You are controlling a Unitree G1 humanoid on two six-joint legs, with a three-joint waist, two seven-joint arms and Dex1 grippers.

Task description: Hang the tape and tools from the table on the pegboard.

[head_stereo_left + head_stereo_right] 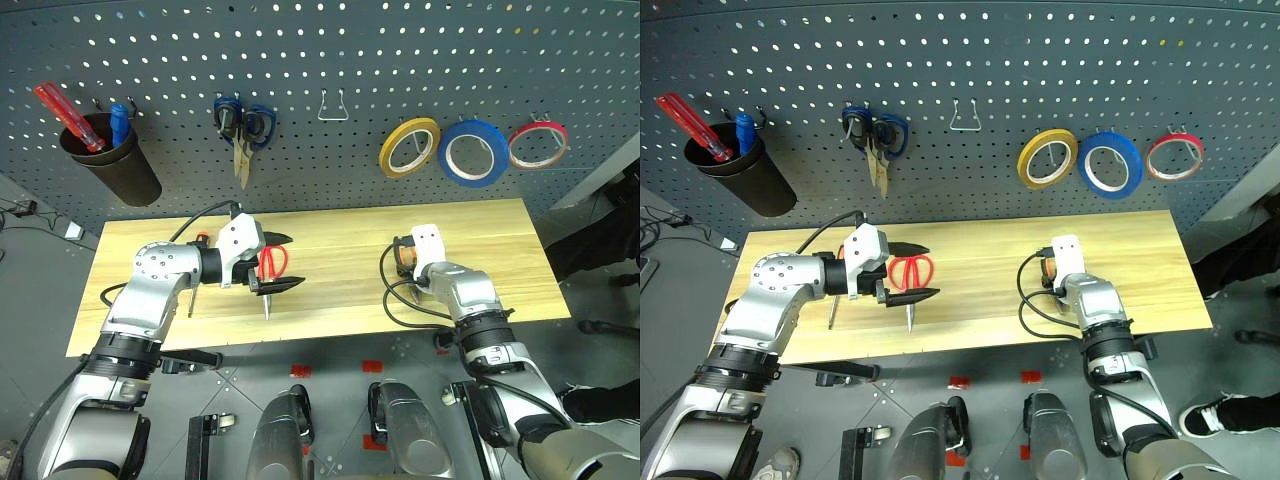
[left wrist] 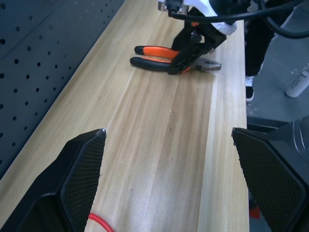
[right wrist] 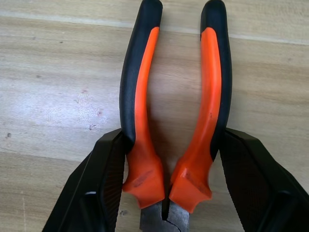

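The right gripper (image 3: 166, 181) is down on the table (image 1: 480, 235), its two black fingers pressed against the outer sides of the pliers (image 3: 174, 111), one finger on each orange-and-black handle near the pivot. The pliers lie flat on the wood at the right half of the table, handles pointing toward the pegboard (image 1: 350, 50).

The left gripper (image 1: 285, 262) hovers above the left half of the table with its fingers spread wide and nothing between them. The red scissors (image 1: 272, 266) lie on the wood just under and beside it, blade tips pointing toward the front edge. The screwdriver (image 1: 833, 312) lies on the table close to the left forearm, partly hidden by it.

On the pegboard, the blue tape (image 1: 473, 152) hangs on a hook between a yellow roll (image 1: 409, 147) and a red roll (image 1: 538, 144). Blue scissors (image 1: 243, 125) hang further left, and a bare metal hook (image 1: 333, 108) sits between them and the rolls. A black cup (image 1: 112, 160) at the far left holds a red screwdriver (image 1: 66, 116) and a blue one (image 1: 120, 120).
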